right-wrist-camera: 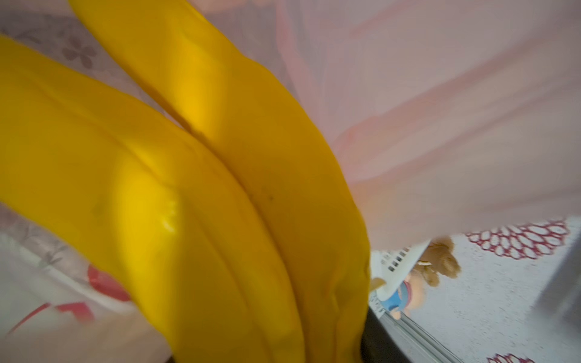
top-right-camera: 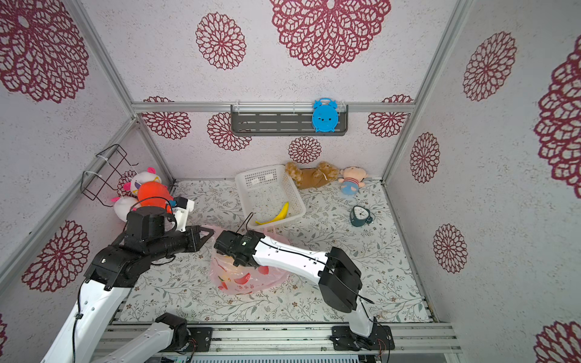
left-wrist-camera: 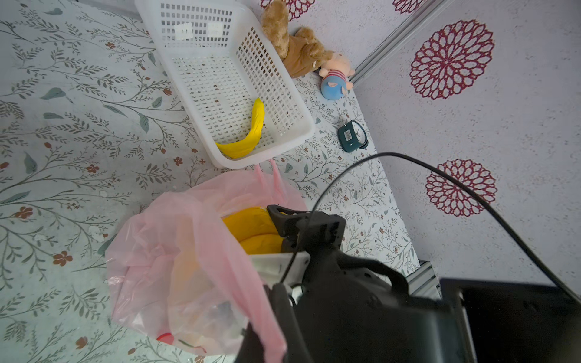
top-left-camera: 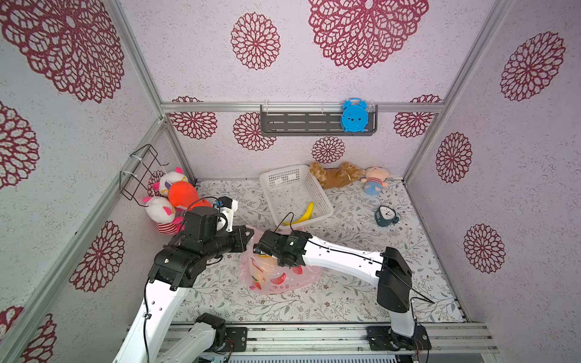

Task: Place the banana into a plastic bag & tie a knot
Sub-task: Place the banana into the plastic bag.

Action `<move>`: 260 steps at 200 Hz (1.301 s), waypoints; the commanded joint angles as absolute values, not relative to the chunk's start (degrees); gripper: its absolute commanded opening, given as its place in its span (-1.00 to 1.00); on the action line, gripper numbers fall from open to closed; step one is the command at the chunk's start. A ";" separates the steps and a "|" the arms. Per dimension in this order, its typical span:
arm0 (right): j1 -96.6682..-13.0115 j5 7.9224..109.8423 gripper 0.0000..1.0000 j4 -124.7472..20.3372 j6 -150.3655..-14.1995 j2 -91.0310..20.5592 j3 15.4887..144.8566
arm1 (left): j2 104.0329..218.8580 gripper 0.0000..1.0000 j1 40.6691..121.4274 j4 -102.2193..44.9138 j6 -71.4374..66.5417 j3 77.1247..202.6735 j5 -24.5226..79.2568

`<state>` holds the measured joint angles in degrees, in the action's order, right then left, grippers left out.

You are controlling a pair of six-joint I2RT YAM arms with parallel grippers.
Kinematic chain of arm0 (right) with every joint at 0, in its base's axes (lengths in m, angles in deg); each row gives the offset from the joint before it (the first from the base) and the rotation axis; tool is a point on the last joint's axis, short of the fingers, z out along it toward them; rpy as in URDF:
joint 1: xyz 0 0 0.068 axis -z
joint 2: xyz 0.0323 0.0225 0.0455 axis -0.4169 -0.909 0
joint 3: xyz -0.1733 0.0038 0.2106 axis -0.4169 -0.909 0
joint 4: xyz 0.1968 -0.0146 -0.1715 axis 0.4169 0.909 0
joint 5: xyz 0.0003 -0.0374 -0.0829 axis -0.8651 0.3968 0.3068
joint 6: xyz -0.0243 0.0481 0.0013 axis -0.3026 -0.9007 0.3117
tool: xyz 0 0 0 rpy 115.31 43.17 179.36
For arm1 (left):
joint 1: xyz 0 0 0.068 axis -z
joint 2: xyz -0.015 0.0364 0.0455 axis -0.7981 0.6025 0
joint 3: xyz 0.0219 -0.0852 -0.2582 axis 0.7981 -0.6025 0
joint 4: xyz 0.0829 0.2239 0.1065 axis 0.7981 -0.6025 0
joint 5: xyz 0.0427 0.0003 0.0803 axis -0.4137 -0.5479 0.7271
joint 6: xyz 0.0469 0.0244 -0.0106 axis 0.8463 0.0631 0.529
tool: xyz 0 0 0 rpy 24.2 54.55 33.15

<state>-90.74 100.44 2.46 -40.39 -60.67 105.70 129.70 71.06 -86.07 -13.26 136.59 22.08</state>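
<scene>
Left gripper (top-left-camera: 248, 234): jaws closed, pinching a pink strip at the rim of the bag (top-left-camera: 276, 279). In the left wrist view that strip (left-wrist-camera: 248, 292) runs from the bag's mouth down to the jaws, which holds the mouth open.

Right gripper (left-wrist-camera: 278, 228): reaches down into the open mouth. It looks clamped on a banana pair (right-wrist-camera: 220, 188), jaws part-way apart around it, though the fingertips are mostly hidden.

The banana pair sits inside the bag, near its mouth, with pink film on both sides. A lone banana (top-left-camera: 303, 215) lies in the basket (top-left-camera: 319, 191), just beyond the bag. No knot yet; the far handle loop (left-wrist-camera: 267, 177) lies slack on the table, touching the basket's edge.

Handling, as judged:
- The bag is thin, light and slippery film. It collapses if released and may tear under a sharp pull.
- For the knot, take each handle strip near its root, where the film is bunched.
- The bananas look smooth, firm and light, so grip them across the mid-body, not the tips.
</scene>
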 commanded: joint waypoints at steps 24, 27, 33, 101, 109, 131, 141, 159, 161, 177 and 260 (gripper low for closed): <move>-84.94 84.46 -0.72 10.91 -48.98 -64.03 112.77 | 128.55 -1.00 71.67 -84.10 -14.29 134.65 21.50; -84.59 84.05 -0.68 11.10 -49.25 -64.40 113.23 | 128.60 -1.00 71.61 -84.02 -14.45 134.20 21.41; -84.12 83.45 -0.65 11.46 -50.03 -65.09 114.22 | 128.42 -1.00 71.60 -83.70 -14.77 133.53 21.29; -78.15 79.18 0.43 6.47 -62.15 -58.97 114.69 | 128.35 -1.00 71.61 -83.16 -16.54 128.59 25.39; -77.57 78.92 0.55 4.37 -63.84 -56.99 113.23 | 128.76 -1.00 71.62 -83.34 -16.60 128.41 25.87; -74.63 77.66 0.75 -0.86 -68.66 -53.20 109.79 | 129.52 -1.00 71.66 -83.19 -16.65 127.97 26.82; -72.81 76.98 0.76 -3.29 -70.59 -52.06 108.41 | 129.77 -1.00 71.60 -83.16 -16.60 127.97 27.07; -69.34 77.41 0.81 -7.42 -73.88 -51.39 106.65 | 130.12 -1.00 71.65 -83.35 -16.45 127.97 27.49; -68.88 77.48 0.81 -7.86 -74.15 -51.46 106.55 | 130.13 -1.00 71.69 -83.48 -16.39 127.97 27.58; -65.85 77.08 0.80 -10.77 -76.61 -52.92 106.56 | 130.55 -1.00 71.68 -84.47 -16.10 128.15 29.13; -58.83 79.87 0.71 -1.70 -83.22 -82.32 133.88 | 131.10 -1.00 71.60 -86.26 -15.34 128.65 31.77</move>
<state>-59.47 76.97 -8.93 -78.68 -77.13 126.53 131.62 71.17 -86.09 -16.30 128.20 30.84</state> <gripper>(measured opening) 0.853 0.048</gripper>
